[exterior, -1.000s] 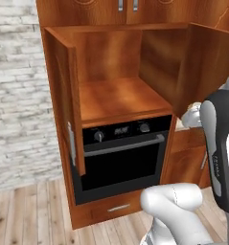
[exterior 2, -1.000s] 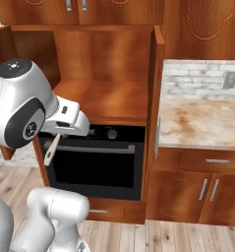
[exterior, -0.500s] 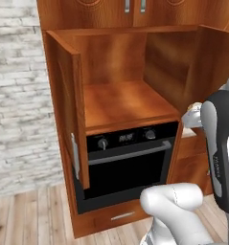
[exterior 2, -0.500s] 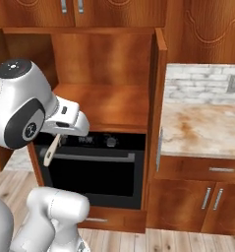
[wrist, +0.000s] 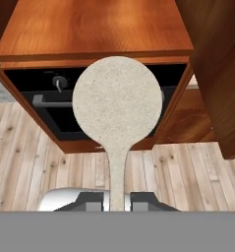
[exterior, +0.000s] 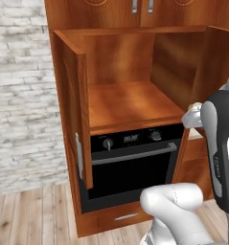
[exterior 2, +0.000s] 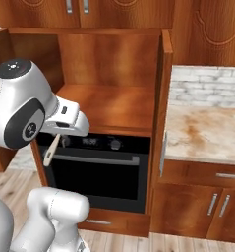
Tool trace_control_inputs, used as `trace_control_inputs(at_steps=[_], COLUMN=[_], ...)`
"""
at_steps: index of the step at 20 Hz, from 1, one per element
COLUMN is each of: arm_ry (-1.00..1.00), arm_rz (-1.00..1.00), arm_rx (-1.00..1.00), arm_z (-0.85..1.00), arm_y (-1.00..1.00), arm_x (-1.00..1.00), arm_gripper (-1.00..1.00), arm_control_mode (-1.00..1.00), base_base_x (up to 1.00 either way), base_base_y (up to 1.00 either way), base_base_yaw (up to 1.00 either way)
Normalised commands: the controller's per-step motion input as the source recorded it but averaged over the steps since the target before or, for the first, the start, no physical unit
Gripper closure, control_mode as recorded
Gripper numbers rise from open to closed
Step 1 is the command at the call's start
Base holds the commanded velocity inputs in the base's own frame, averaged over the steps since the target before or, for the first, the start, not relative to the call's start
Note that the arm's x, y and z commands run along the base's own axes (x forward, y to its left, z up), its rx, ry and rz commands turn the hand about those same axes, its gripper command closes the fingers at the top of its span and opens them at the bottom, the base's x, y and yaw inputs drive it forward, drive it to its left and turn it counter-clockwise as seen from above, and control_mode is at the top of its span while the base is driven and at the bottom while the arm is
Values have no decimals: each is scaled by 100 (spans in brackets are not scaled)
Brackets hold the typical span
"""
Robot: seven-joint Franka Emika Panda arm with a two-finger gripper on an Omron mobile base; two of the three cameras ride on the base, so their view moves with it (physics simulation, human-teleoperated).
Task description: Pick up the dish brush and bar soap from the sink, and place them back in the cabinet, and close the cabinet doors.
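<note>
Hand view: dish brush [wrist: 117,103], round speckled cream head on thin pale handle, clamped in gripper [wrist: 118,201].

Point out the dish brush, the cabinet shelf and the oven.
dish brush [wrist: 117,101]: hand view, centre of its round head.
cabinet shelf [exterior: 128,103]: left base view, bare shelf board.
oven [exterior 2: 102,174]: right base view, black door glass.

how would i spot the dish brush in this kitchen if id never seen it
Find the tall reddish-brown wooden cabinet with its doors open over the black built-in oven. In front of it, the white robot arm's gripper is shut on the small dish brush. It has a round, speckled cream head on a thin pale handle, the only pale, slim thing against all that dark wood and black glass.
</note>
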Motion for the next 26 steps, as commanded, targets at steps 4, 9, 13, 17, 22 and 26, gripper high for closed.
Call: trace_control_inputs(at_steps=[4, 9, 13, 17, 22, 26], arm_ry=[0, 0, 0, 0, 0, 0], arm_rz=[0, 0, 2, 6, 7, 6], arm_rx=[0, 0, 0, 0, 0, 0], arm_z=[0, 0, -5, -19, -11, -11], arm_y=[0, 0, 0, 3, 12, 20], arm_x=[0, 0, 4, 19, 53, 77], arm_gripper=[100, 100, 100, 100, 100, 100], arm_control_mode=[100, 100, -100, -100, -100, -100], base_base_x=[1, 16, 16, 0, 0, 0], base_base_y=[0, 0, 0, 0, 0, 0], base_base_yaw=[13, 8, 6, 0, 0, 0])
